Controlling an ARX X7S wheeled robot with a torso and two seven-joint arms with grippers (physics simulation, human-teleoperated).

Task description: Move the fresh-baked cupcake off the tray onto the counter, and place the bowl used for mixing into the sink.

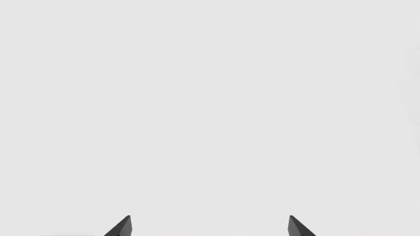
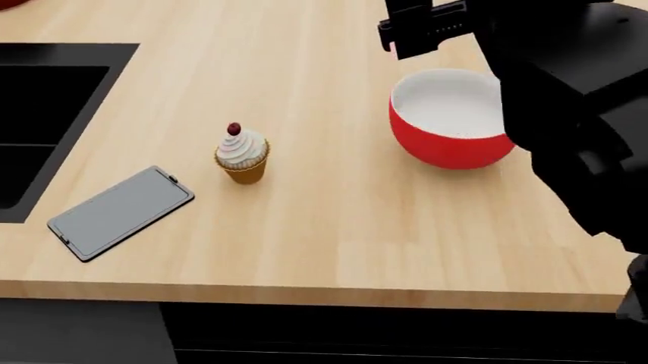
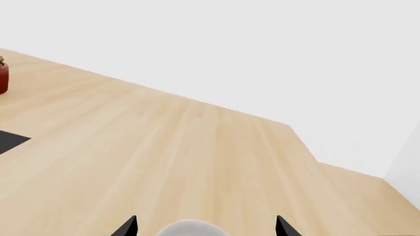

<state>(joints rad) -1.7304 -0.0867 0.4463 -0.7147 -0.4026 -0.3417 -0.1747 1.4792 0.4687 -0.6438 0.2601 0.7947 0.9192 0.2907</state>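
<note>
The cupcake (image 2: 242, 155), white frosting with a cherry, stands upright on the wooden counter (image 2: 335, 220), just right of the dark-grey tray (image 2: 121, 212), which has nothing on it. Further right sits the red bowl (image 2: 451, 117), white inside. Over the bowl's far rim hangs my right arm (image 2: 420, 26). In the right wrist view the right gripper (image 3: 206, 227) is open, and the bowl's white rim (image 3: 190, 229) shows between its fingertips. The left gripper (image 1: 210, 227) is open, holds nothing and faces a blank pale surface. The black sink (image 2: 41, 114) lies at the left.
A red plant pot (image 3: 2, 76) stands far back on the counter, and a corner of the sink (image 3: 10, 140) shows near it. The counter's front edge (image 2: 303, 292) runs below the tray. A white wall backs the counter.
</note>
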